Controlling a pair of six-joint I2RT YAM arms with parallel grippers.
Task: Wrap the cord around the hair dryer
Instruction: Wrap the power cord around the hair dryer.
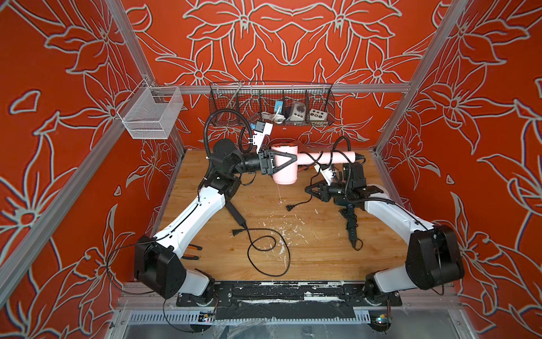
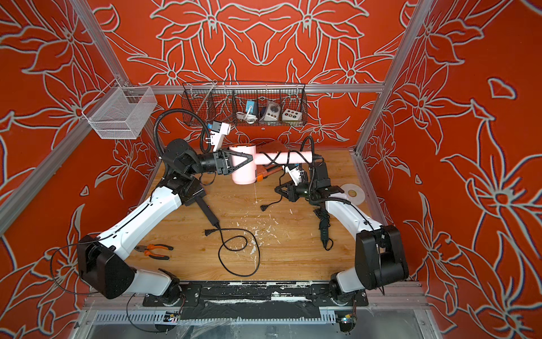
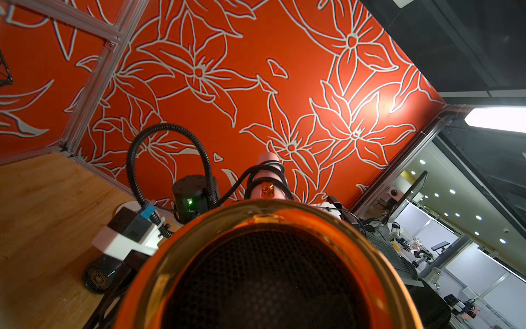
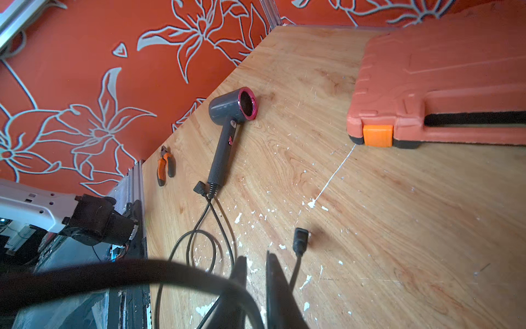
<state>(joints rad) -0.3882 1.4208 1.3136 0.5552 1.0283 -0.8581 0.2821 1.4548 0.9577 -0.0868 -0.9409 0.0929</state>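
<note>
No readable text, boxes (image 1: 318,115) in wire basket (image 1: 217,108) maybe marked, too small

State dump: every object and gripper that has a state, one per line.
left gripper: shut on pink hair dryer
pink hair dryer: held off the table, handle level
cord: several turns round handle, tail held by right gripper
plug: lying on table
right gripper: narrow gap, cord clamped near plug
grey hair dryer: lying on table, loose cord unwrapped
tool case: closed
pliers: lying on table
</note>
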